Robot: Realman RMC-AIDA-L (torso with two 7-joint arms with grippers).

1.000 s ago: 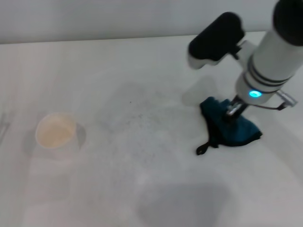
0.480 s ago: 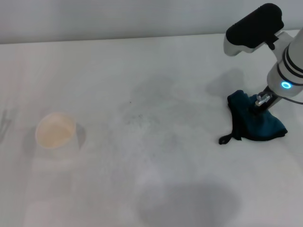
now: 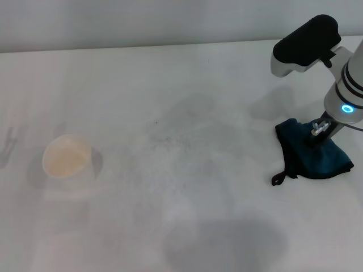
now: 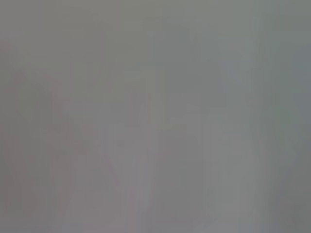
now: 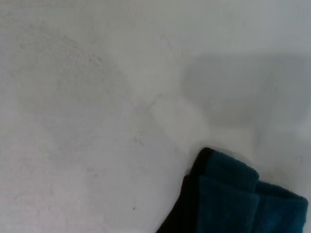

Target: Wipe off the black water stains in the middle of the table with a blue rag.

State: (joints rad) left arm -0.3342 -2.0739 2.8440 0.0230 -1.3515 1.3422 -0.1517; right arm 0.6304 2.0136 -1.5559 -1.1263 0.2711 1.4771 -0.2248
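Observation:
The blue rag [image 3: 313,156] lies crumpled on the white table [image 3: 170,73] at the right, its black loop trailing toward the front left. My right gripper [image 3: 317,129] presses down into the rag's top and is shut on it. The rag's corner also shows in the right wrist view [image 5: 238,204]. No round black blot shows; only tiny dark specks [image 3: 157,122] and faint grey smears mark the table's middle. My left gripper is out of view, and the left wrist view shows only plain grey.
A white paper cup [image 3: 67,157] stands at the left of the table. The table's far edge runs along the top of the head view. The rag lies near the right edge of the head view.
My right gripper has dragged the blue rag to the right, away from the table's middle, and slightly toward the front. The cup has not moved.

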